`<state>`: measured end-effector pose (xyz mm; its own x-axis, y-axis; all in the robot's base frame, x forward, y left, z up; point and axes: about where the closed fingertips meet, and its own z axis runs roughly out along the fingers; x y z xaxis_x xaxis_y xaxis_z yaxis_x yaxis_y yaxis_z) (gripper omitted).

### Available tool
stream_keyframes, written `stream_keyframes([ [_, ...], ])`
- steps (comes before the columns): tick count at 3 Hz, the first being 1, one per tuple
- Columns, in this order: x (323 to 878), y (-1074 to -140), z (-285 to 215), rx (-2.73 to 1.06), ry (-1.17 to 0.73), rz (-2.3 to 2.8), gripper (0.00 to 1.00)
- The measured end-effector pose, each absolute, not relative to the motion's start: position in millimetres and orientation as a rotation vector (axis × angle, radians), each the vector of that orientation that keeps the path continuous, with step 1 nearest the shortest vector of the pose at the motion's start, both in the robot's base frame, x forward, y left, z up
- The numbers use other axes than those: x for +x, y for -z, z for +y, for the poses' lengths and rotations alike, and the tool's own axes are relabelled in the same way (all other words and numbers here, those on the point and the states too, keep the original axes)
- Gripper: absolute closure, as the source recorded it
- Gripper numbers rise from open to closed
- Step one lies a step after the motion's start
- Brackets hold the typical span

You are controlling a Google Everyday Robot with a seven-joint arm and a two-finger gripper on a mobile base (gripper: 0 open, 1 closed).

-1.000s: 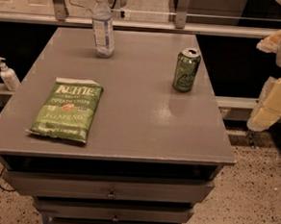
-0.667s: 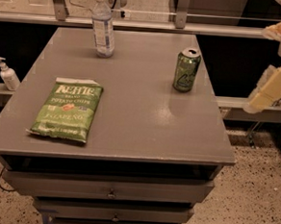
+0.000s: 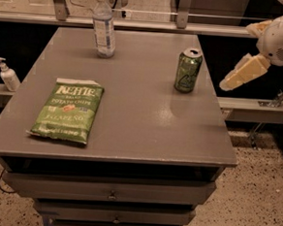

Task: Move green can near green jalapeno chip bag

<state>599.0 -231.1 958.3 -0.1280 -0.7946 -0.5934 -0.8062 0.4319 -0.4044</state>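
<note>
Lying flat near the front of the desk [image 3: 145, 130], the green jalapeno chip bag [image 3: 68, 111] is the farthest task thing from the fingers, well off to their left and nearer the camera. Its long axis runs roughly front to back, with the top of the "Kettle" lettering toward the far edge.

Farther back, the green can [image 3: 188, 69] stands upright near the desk's right edge, long axis vertical and silver top up. It sits to the left of the fingers, apart from them, with nothing holding it.

Beyond the right edge of the desk the gripper [image 3: 235, 56] hangs in the air at about the can's height. Its pale fingers [image 3: 242, 72] appear spread wide, one high and one low, though the angle makes this hard to be sure of, and they hold nothing.

I judge the step in hand to be the approach: the can is not yet grasped. The next move calls for bringing the fingers leftward to straddle the can's sides, closing without tipping it, then carrying it left and forward to set it beside the bag.

At the far edge stands a clear bottle [image 3: 103, 27], well left of the fingers and clear of that path.
</note>
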Motion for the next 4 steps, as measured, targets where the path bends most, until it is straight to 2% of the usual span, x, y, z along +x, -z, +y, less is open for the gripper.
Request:
stream_keyframes([
  [3, 645.4, -893.7, -170.6, -1.172, -0.443, 1.806, 0.0],
  [4, 649.0, -884.5, -150.0, -1.15, -0.538, 1.762, 0.14],
])
